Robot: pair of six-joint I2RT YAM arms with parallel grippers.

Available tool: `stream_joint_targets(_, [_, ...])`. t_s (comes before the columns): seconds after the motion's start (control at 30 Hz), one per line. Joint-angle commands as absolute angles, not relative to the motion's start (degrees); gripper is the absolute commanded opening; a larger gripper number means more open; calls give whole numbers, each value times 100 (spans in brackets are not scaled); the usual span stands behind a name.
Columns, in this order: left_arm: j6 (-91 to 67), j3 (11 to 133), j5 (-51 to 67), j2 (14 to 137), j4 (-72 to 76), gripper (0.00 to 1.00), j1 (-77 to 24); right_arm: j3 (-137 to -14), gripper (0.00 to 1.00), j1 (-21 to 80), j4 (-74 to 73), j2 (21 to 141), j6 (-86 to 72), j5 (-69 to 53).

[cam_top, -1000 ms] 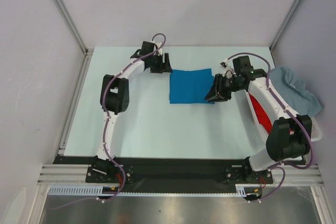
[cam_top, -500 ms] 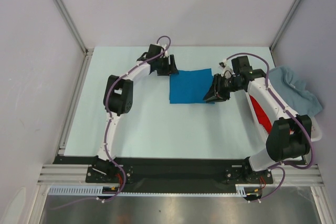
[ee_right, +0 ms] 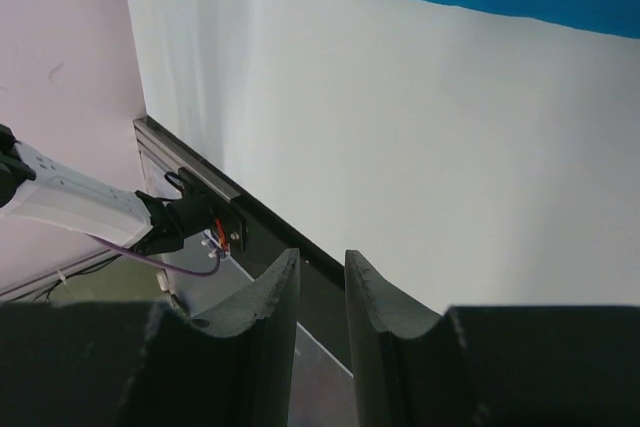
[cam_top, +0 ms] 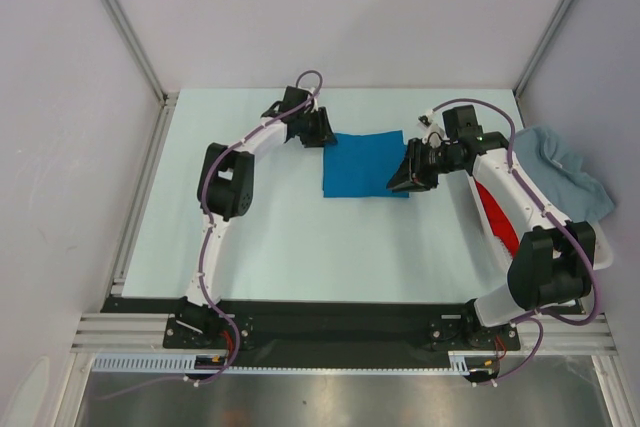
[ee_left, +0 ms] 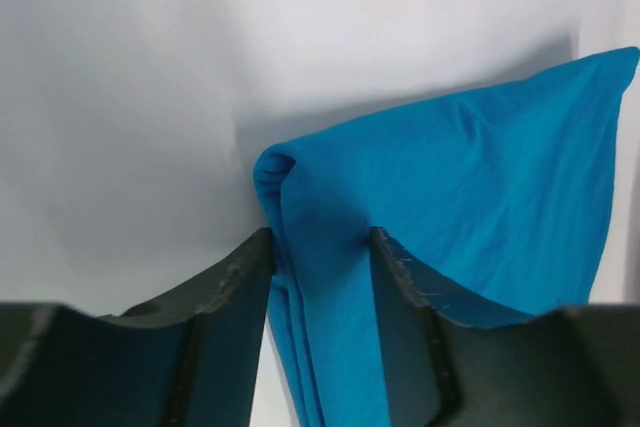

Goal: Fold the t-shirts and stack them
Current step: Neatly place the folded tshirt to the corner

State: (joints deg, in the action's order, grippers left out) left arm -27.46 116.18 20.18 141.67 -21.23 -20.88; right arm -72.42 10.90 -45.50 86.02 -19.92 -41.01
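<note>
The bright blue t-shirt [cam_top: 365,163] lies folded flat near the far edge of the tabletop [cam_top: 280,237], about midway between its left and right edges. It is soft, thin and light. It will sag and slip open if you lift it by 1 spot, so take it by a corner or an edge where the layers meet, and catch all the layers.

Your left gripper [ee_left: 320,237] is at the shirt's far left corner. Its 2 fingers stand on both sides of the folded cloth. You cannot tell if they pinch it tight yet.

Your right gripper [ee_right: 322,262] is well above the table, near the shirt's right edge. There is only a thin gap between its fingers, and nothing is in it.

The pale grey-blue t-shirt [cam_top: 562,165] and the red t-shirt [cam_top: 490,205] lie in a heap by the right edge, under your right arm. Nothing lies on the blue shirt. Mind that your 2 arms are near each other over it.
</note>
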Motion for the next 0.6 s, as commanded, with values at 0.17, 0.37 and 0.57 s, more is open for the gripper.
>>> stream_joint_targets(0.17, [-3076,11461,2224,14379,-2364,29,-2153,-7225,30,1133,-4447,8358,-2057,-4201])
stream_joint_targets(0.37, [-2673,11488,1462,14134,-2707,0,-2153,-7286,30,1362,-4508,8315,-2048,-4201])
stream_joint_targets(0.57, [-1988,11066,530,13387,-3128,0,-2136,-7365,30,1792,-4676,8244,-2310,-4017])
